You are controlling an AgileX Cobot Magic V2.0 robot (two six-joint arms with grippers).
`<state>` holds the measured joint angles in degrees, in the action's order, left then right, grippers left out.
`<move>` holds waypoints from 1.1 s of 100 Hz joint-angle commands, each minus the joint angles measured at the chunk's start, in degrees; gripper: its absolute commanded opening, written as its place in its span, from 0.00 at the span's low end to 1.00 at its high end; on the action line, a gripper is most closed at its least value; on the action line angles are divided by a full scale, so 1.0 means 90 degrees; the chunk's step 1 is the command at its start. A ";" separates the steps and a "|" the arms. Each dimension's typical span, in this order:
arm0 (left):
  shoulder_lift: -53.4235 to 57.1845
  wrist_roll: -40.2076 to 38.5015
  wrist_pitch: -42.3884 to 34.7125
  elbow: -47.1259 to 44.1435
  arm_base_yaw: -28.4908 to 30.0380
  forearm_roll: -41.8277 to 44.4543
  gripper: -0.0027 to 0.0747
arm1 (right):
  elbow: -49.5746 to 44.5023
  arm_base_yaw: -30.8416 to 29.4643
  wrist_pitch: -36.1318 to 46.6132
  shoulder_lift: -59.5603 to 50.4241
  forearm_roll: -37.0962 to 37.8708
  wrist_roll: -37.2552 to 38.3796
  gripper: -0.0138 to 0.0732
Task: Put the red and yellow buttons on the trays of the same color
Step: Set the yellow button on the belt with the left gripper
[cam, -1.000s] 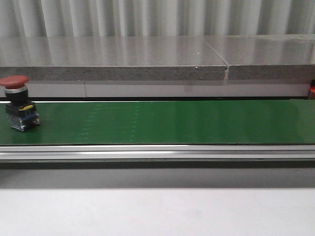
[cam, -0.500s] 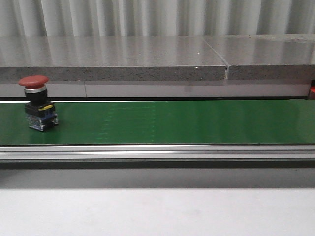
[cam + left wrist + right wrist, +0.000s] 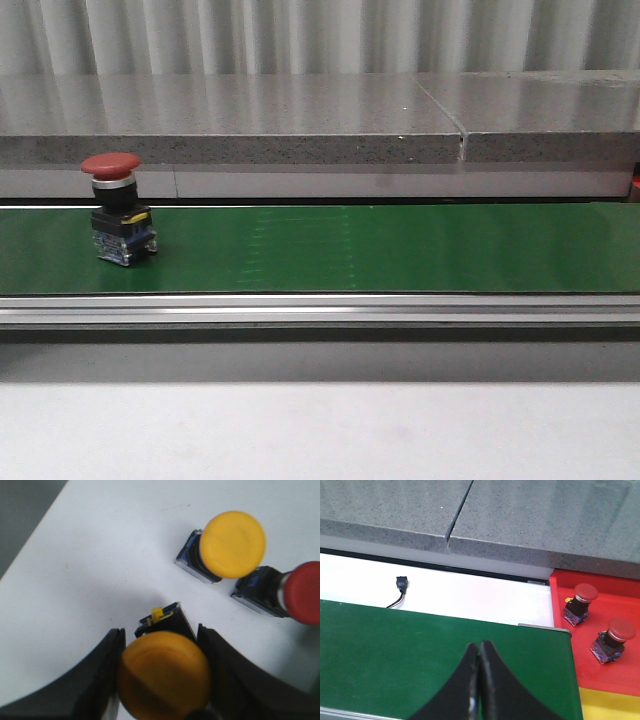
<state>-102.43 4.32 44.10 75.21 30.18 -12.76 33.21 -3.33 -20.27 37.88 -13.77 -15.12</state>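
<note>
Front view, red button (image 3: 118, 214) further right along green belt (image 3: 400, 248), left hand (image 3: 161, 672) grasping yellow button (image 3: 162, 672), right hand (image 3: 479, 680) clenched.

Green conveyor belt (image 3: 400, 248) ran across in front of me with one red button (image 3: 118, 208) standing upright on it, toward my left. Past the belt's far end sat a red tray (image 3: 620, 630) on the white tabletop (image 3: 470, 592), two red buttons (image 3: 579, 602) in it.
</note>
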 commanded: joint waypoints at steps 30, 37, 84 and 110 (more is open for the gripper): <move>0.1936 0.0507 0.0612 0.0183 -0.1101 -0.0001 0.01 | 0.0174 0.0009 0.0447 -0.0038 -0.0048 -0.0001 0.08; 0.2032 0.0534 0.0797 0.0183 -0.1437 0.0153 0.01 | 0.0174 0.0009 0.0447 -0.0038 -0.0048 -0.0001 0.08; 0.1728 0.0534 0.1123 0.0171 -0.2681 0.0778 0.01 | 0.0174 0.0009 0.0447 -0.0038 -0.0048 -0.0001 0.08; 0.1353 0.0534 0.1241 0.0171 -0.2681 0.0762 0.01 | 0.0174 0.0009 0.0447 -0.0038 -0.0048 -0.0001 0.08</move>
<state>-91.96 9.26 56.39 75.10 6.38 -5.50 33.21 -3.33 -20.27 37.88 -13.77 -15.12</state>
